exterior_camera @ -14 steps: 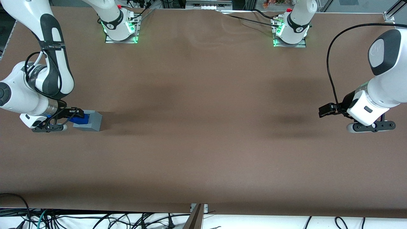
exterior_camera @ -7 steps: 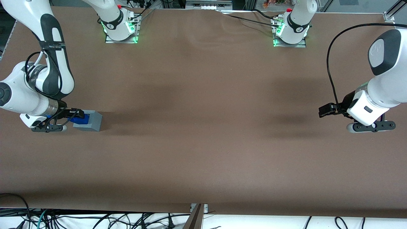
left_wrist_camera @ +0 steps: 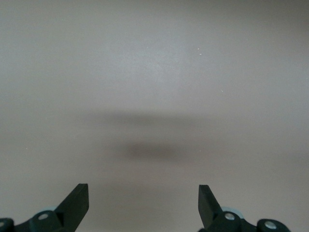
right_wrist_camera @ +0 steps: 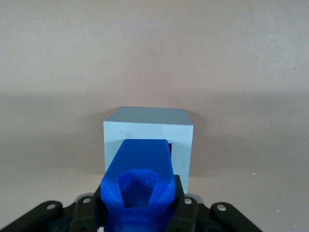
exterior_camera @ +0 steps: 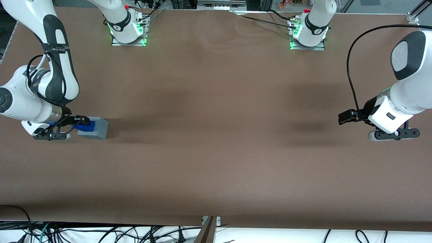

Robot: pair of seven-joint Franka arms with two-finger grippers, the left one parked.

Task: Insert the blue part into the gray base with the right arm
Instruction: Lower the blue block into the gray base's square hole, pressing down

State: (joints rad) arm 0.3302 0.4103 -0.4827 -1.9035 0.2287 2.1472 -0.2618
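At the left edge of the front view, about halfway down the frame, the right arm bends low over the brown surface. Its black hand points almost straight down at the gray base and is closed on the blue part, with a finger pressed against each flank of the block. The wrist view shows this grip plainly: the blue part sits between the dark fingers, its narrower knob facing the camera and its broader body pointing at the gray base.

The gray base rests on the surface at the hand's tip, toward the working arm's end of the table. In the front view the blue part overlaps the cube's top face on the side nearest the hand. In the wrist view its leading end covers most of the dark square recess, of which only a thin strip shows beside the blue edge. Whether the part has actually entered the recess or only sits at its mouth cannot be told. A soft shadow lies on the surface beside the base.
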